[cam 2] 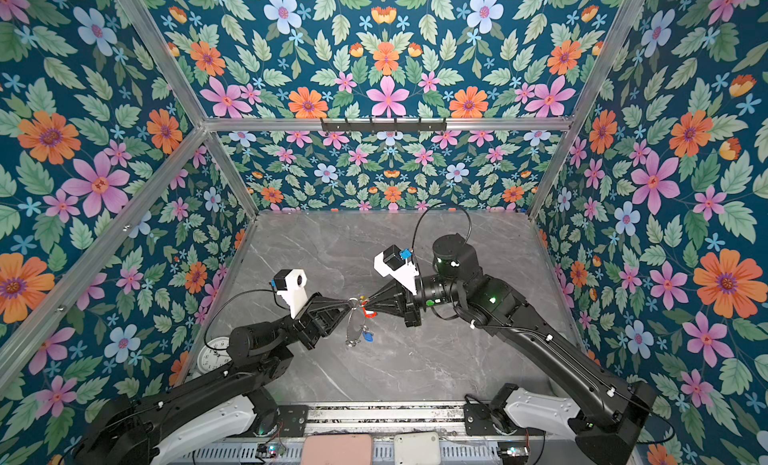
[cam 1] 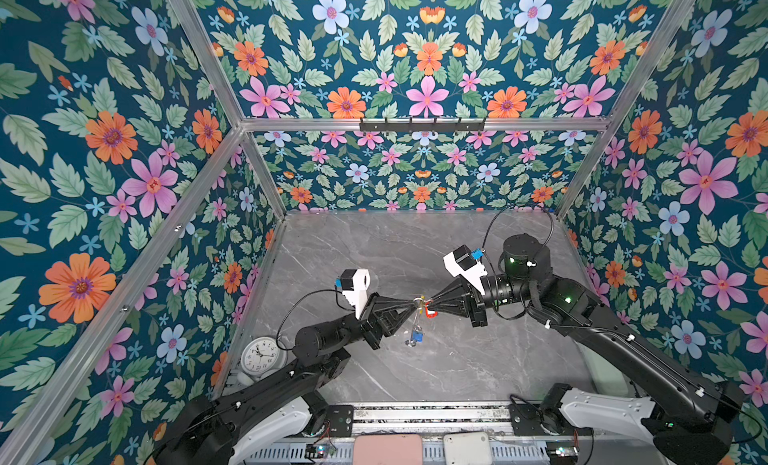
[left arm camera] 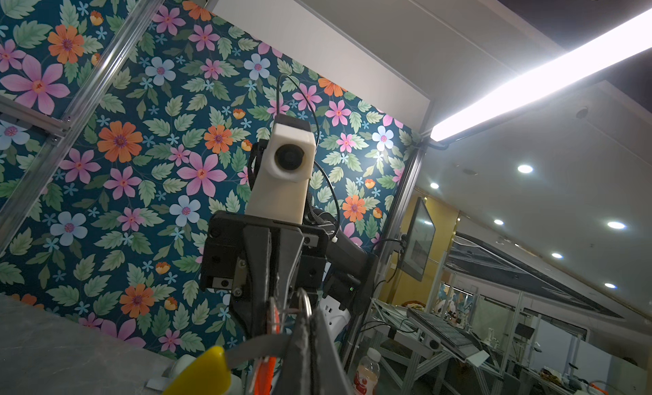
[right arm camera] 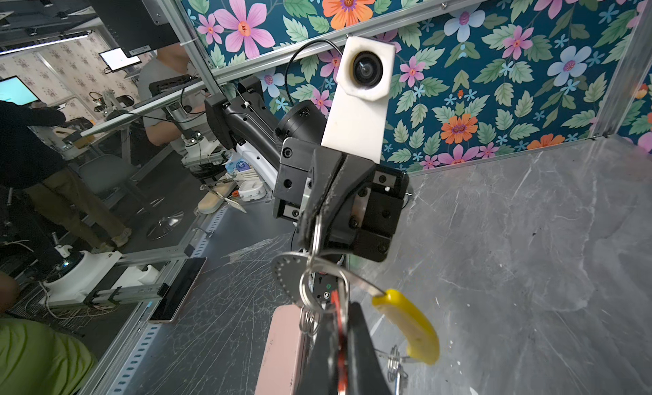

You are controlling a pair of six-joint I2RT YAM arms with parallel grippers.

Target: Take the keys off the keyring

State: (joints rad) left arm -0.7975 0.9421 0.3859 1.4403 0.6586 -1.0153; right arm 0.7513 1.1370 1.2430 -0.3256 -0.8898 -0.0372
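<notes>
As both top views show, the left gripper [cam 1: 410,304] and the right gripper [cam 1: 431,303] meet tip to tip in the air above the grey marble-patterned table [cam 1: 478,359], both clenched. Between them hangs the large, thin grey-silver keyring [cam 2: 355,323], its yellow arc segment [cam 1: 421,296] uppermost. Its long axis runs from the pinch point down towards the table. The tiny red-tagged key [cam 1: 430,314], red plastic on a small silver loop, sits just beneath the right gripper's tip. The tiny blue-tagged key [cam 1: 419,337], blue plastic likewise looped, dangles at the ring's low end, apart from both grippers.

Left wrist view: the left fingers [left arm camera: 317,361] are closed on metal at the ring's rim, with the yellow arc segment [left arm camera: 208,370] just beside them.

Right wrist view: the left gripper [right arm camera: 317,213] is clamped on a small silver loop [right arm camera: 316,231] of the keyring [right arm camera: 286,269]. The red-tagged key [right arm camera: 338,305] runs between the right fingers [right arm camera: 361,354], so that gripper appears to grasp it.

Assessment: removal of the red-tagged key is in hand. It lies on the right gripper's side of the ring, so the coming move turns on drawing it away from the left gripper along the line joining the two tips. The blue-tagged key, not yet detached, lies nearer the left arm.
</notes>
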